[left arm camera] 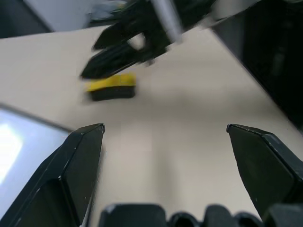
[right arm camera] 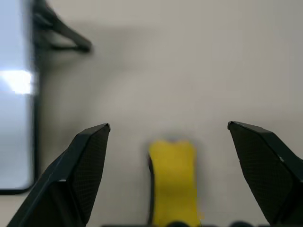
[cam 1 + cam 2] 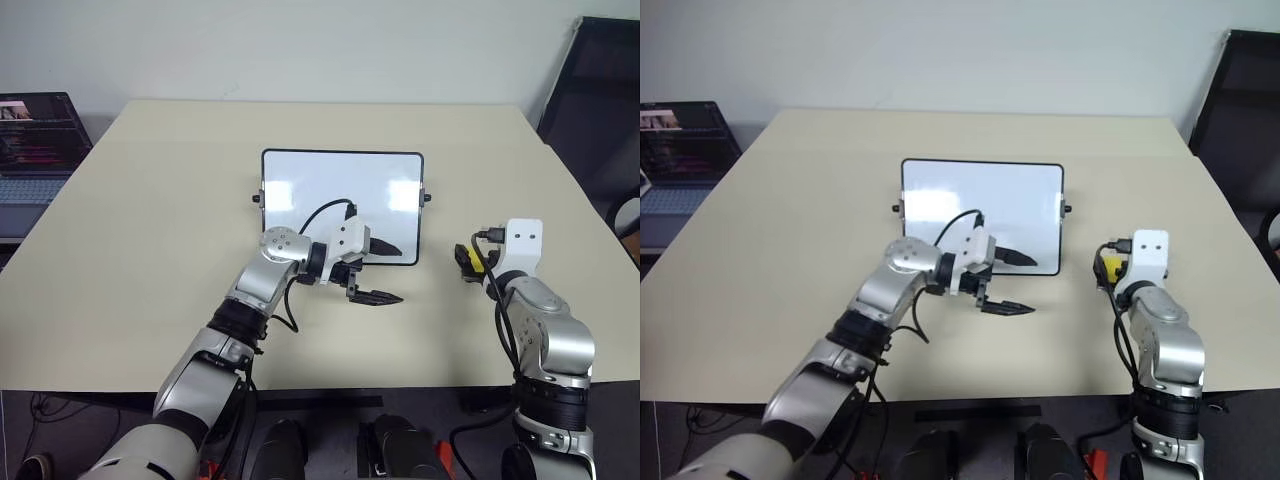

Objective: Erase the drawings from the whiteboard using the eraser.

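The whiteboard (image 3: 340, 195) lies in the middle of the beige table, its face white with two glare patches; the drawings are out of view. My left gripper (image 3: 392, 274) hovers open by the board's near right corner, pointing right, nothing between its fingers. The yellow eraser (image 3: 1110, 269) with a dark underside lies on the table right of the board. My right gripper (image 2: 168, 126) stands open just above it, jaws wide on either side, not touching it. In the left wrist view the eraser (image 1: 112, 87) rests on the table under the right gripper's fingers (image 1: 113, 59).
A laptop (image 3: 35, 145) sits on a low stand off the table's left side. A dark chair (image 3: 600, 90) stands at the far right. The table's front edge (image 3: 330, 385) runs close below both arms.
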You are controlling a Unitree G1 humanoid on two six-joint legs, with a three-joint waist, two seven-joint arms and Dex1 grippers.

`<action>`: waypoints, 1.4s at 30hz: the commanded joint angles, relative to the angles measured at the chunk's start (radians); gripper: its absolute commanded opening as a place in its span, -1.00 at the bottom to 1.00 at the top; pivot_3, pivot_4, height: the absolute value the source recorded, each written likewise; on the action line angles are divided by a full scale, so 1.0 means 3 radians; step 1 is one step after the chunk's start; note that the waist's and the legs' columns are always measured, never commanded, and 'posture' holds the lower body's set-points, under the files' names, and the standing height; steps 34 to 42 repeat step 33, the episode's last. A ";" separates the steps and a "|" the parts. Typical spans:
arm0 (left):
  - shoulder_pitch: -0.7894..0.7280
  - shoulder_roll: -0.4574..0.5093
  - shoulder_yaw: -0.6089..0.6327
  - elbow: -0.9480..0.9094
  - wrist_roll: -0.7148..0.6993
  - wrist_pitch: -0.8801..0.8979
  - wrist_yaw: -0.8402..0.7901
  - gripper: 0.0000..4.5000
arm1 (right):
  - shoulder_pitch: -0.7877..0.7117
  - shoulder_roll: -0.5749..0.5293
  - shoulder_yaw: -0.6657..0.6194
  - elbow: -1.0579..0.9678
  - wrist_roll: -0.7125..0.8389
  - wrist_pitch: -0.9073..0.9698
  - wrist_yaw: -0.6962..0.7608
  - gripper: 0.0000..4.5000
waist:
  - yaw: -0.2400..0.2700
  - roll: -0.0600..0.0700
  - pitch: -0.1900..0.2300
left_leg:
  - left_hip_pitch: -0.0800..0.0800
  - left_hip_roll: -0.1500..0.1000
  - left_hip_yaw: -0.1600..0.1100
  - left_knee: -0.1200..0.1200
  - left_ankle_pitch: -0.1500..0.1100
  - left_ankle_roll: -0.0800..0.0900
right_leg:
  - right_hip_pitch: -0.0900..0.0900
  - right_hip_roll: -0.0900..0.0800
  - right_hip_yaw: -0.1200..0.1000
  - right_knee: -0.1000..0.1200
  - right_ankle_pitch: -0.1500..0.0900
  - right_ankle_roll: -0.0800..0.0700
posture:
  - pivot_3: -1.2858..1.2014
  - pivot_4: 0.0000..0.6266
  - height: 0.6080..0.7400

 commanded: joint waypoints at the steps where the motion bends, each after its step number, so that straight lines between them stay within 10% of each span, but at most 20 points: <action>1: 0.0328 0.0076 0.0436 -0.0667 0.0006 0.0183 0.0720 1.00 | 0.0190 -0.0090 0.0216 -0.0686 0.0133 -0.0148 0.0181 0.97 | -0.0006 0.0000 -0.0001 | 0.0000 0.0001 -0.0001 0.0000 0.0000 0.0000 | 0.0000 0.0000 0.0000 0.0000 0.0000 0.0000 | 0.03 -0.52 1.00; 8: 0.1751 -0.0096 0.1199 -0.2460 -0.0175 0.1194 0.2030 1.00 | 0.1149 0.0071 0.0605 -0.1109 0.0020 -0.1004 0.0115 0.97 | 0.0001 0.0000 -0.0002 | -0.0001 0.0006 -0.0009 -0.0002 -0.0003 -0.0004 | 0.0003 -0.0014 0.0005 -0.0002 -0.0003 0.0003 | 0.03 -0.52 1.00; 19: 0.2597 -0.0501 0.1494 -0.2987 0.0432 0.1078 0.3426 1.00 | 0.1764 0.0183 0.0681 -0.0254 -0.0070 -0.2564 0.0138 0.97 | 0.0071 -0.0006 -0.0004 | 0.0054 0.0009 -0.0002 0.0006 -0.0001 -0.0001 | 0.0062 -0.0020 0.0011 -0.0026 -0.0007 -0.0011 | 0.03 -0.52 1.00; 42: 0.2757 -0.0420 0.1355 -0.2997 0.0409 0.1154 0.3461 1.00 | 0.1982 0.0139 0.0621 -0.0430 0.0079 -0.2368 0.0137 0.97 | 0.0078 -0.0006 -0.0004 | 0.0050 0.0010 -0.0005 -0.0006 -0.0006 -0.0006 | 0.0057 -0.0019 0.0007 -0.0026 -0.0016 -0.0019 | 0.03 -0.52 1.00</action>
